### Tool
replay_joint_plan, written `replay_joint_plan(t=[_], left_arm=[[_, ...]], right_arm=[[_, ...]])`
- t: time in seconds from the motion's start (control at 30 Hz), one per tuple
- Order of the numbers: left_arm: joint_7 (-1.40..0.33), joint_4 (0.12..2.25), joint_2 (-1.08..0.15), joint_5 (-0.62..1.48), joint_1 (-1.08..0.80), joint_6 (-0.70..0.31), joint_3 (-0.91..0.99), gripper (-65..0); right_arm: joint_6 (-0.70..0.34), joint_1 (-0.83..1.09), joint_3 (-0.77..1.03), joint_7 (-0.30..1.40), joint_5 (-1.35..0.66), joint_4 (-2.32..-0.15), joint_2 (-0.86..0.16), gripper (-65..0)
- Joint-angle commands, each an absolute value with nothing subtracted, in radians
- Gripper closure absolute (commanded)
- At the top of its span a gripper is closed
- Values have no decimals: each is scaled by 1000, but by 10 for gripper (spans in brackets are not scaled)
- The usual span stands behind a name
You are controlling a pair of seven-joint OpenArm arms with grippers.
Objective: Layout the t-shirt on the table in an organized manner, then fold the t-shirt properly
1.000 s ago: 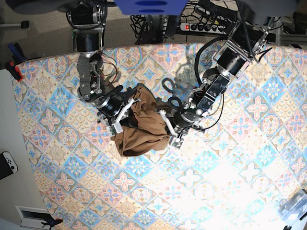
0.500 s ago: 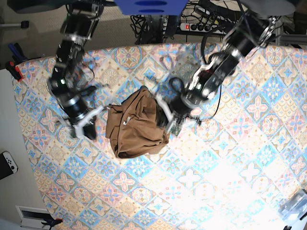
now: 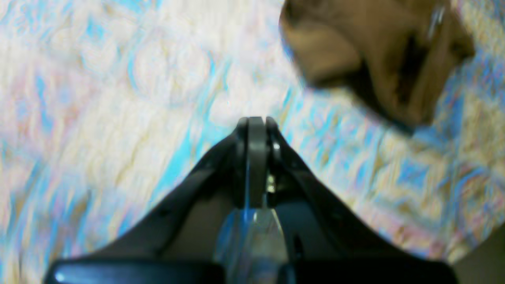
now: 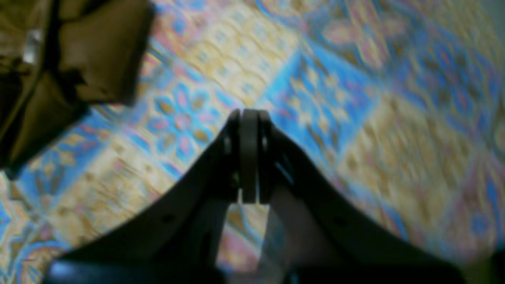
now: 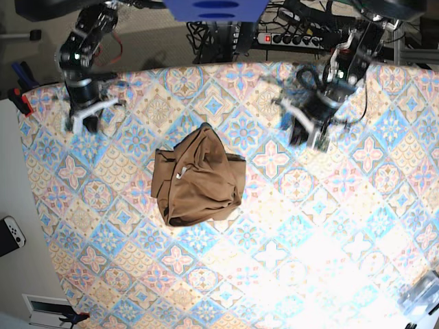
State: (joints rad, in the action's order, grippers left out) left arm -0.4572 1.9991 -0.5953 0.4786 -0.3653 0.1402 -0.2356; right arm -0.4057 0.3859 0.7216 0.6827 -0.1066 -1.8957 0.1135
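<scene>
The tan-brown t-shirt [image 5: 199, 179] lies in a crumpled heap on the middle of the patterned table [image 5: 309, 240], a small pale tag showing. My left gripper [image 5: 306, 137] hangs over the table well to the right of the t-shirt; in the left wrist view [image 3: 255, 120] it is shut and empty, with the t-shirt [image 3: 375, 59] at top right. My right gripper [image 5: 81, 122] is near the table's back left corner; in the right wrist view [image 4: 248, 112] it is shut and empty, with the t-shirt [image 4: 59, 71] at top left.
A power strip [image 5: 291, 39] and cables lie behind the table's back edge. Red-handled tools [image 5: 20, 96] and a black game controller [image 5: 10, 233] lie off the left edge. A clear plastic item [image 5: 422, 295] sits at the bottom right corner.
Both grippers have let go of the t-shirt and pulled back and outward, the right one to the back left, the left one to the back right. The t-shirt stays in a heap.
</scene>
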Motion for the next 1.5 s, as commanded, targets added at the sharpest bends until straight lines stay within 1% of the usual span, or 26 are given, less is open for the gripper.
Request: replay_joint_plan(t=[0.0, 0.13, 0.27, 0.43, 0.57, 0.63, 0.73, 0.8, 0.93, 1.0, 1.17, 1.23, 1.47], left_arm=[[-427, 2034, -602, 481, -381, 134, -219, 0], [-423, 2069, -599, 481, -530, 134, -130, 0], [-421, 2074, -599, 481, -662, 122, -44, 0], [-418, 2075, -579, 481, -799, -5, 47, 0], [-326, 2075, -535, 478, -920, -102, 122, 0], [-315, 2074, -532, 446, -964, -124, 131, 0], [-315, 2069, -526, 344, -1013, -125, 125, 0], [-311, 2058, -492, 292, -1050, -127, 127, 0], [-309, 2018, -423, 211, -1058, -134, 131, 0], [-308, 1974, -417, 174, -1050, -134, 124, 0], [-305, 1839, -409, 166, -1004, -134, 87, 0], [-269, 1785, -409, 165, -975, -147, 67, 0], [-246, 1494, -403, 162, -811, -346, 39, 0]], right_arm=[[-414, 418, 737, 661, -124, -1916, 128, 0], [-414, 510, 765, 657, -127, -1934, 148, 0], [-412, 552, 779, 656, -128, -1937, 151, 0], [-412, 588, 820, 656, -128, -1937, 153, 0], [-412, 639, 866, 656, -128, -1937, 154, 0], [-412, 661, 888, 657, -128, -1937, 154, 0], [-412, 699, 895, 662, -128, -1934, 154, 0], [-414, 722, 894, 662, -128, -1928, 154, 0], [-417, 731, 894, 659, -124, -1902, 154, 0], [-417, 731, 894, 659, -122, -1885, 151, 0], [-417, 730, 891, 657, -122, -1813, 148, 0], [-417, 725, 891, 657, -122, -1779, 148, 0], [-417, 723, 889, 657, -122, -1641, 148, 0]])
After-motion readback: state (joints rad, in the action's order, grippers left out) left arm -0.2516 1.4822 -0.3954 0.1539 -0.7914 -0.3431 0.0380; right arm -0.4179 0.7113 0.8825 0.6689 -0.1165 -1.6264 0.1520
